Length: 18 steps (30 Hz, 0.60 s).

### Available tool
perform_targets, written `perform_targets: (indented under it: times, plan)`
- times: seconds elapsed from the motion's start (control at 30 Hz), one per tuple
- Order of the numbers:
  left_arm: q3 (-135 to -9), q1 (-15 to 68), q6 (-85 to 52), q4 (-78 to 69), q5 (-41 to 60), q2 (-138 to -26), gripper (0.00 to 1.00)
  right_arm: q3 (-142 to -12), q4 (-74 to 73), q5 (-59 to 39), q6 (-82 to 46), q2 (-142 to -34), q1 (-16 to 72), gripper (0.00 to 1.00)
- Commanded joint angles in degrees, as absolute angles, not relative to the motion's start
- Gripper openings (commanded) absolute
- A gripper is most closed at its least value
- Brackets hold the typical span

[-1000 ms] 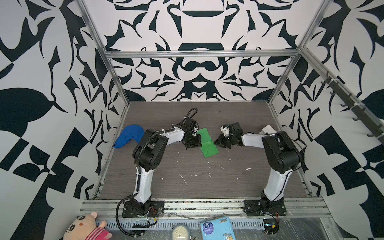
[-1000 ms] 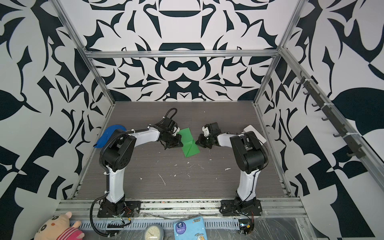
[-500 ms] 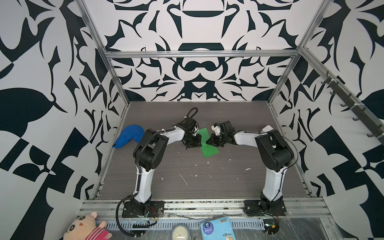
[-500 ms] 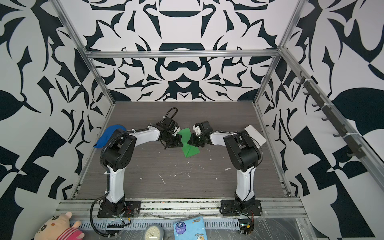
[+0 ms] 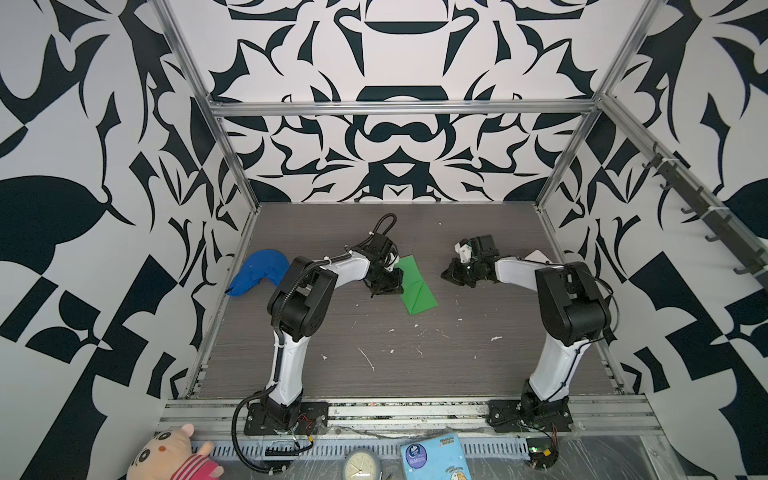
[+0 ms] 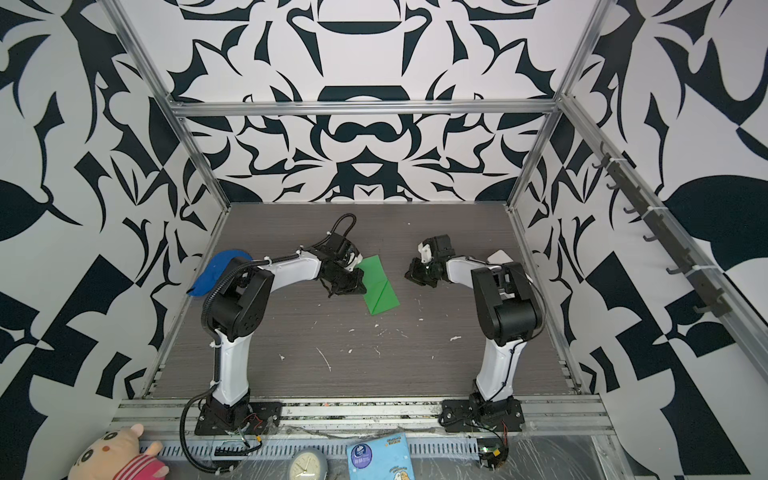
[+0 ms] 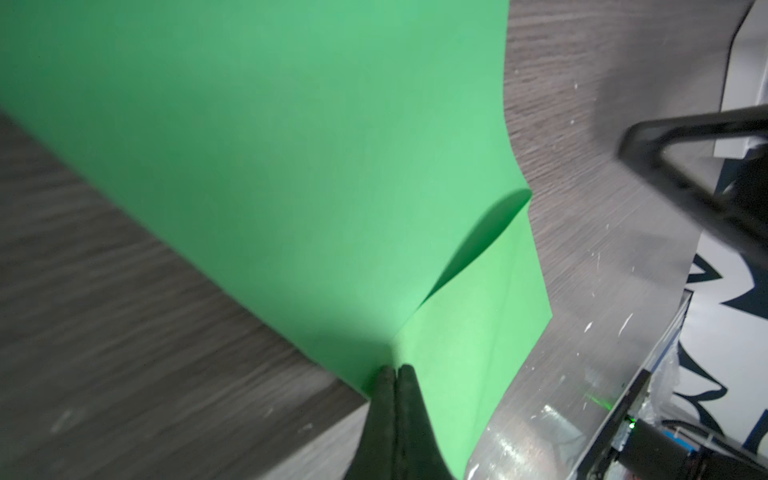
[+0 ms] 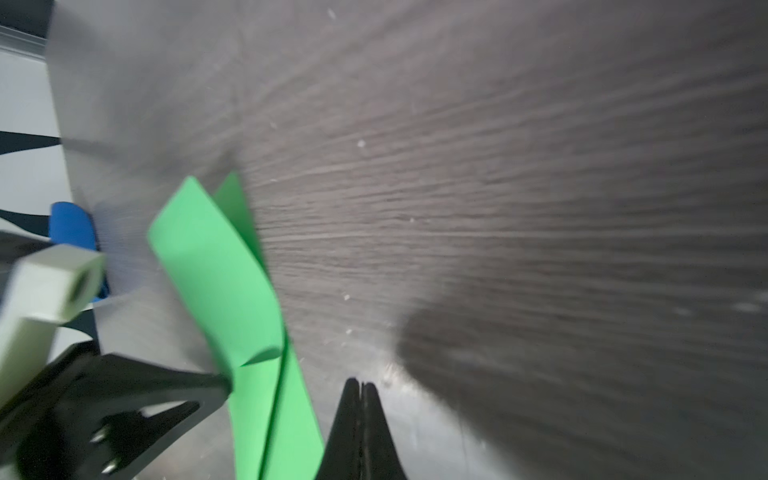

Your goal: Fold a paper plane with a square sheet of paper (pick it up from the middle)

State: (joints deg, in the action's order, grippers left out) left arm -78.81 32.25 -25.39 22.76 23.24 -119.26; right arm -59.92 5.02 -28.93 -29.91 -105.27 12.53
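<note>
The green sheet of paper lies folded on the table, a long strip with one corner flap turned over along a diagonal crease. No paper plane is in view. My left gripper is shut, its tips pressing down on the strip's left edge where the flap's crease ends. My right gripper is shut and holds nothing. It hovers low over bare table a short way right of the paper. In the right wrist view the paper's flap curls up.
A blue cloth cap lies by the left wall. A white card sits near the right wall. Small white scraps dot the front of the table. A plush toy, a clock and a booklet lie beyond the front rail.
My right gripper reached left onto the paper half a second ago and has now drawn back to the right, off it. The left gripper has stayed pressed on the paper's edge.
</note>
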Motion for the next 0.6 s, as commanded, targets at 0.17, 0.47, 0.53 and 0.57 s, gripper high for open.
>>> perform_targets:
  times: [0.17,0.47,0.53,0.57]
  plan:
    - [-84.46,29.83,-14.06,33.50,19.52,-126.46,0.00,-62.96,2.95,-35.76,-31.63,-105.61,20.23,0.00]
    - [-89.09,29.23,-8.79,37.43,23.00,-127.52,0.00,-66.44,1.56,-38.23,-32.38,-112.78,21.88,0.00]
    - [-90.37,29.18,-7.46,38.73,23.07,-127.95,0.00,-66.75,1.26,-38.07,-32.47,-113.54,21.84,0.00]
    - [-90.80,29.20,-6.69,39.27,23.06,-128.05,0.00,-66.80,1.19,-37.99,-32.43,-114.03,21.80,0.00]
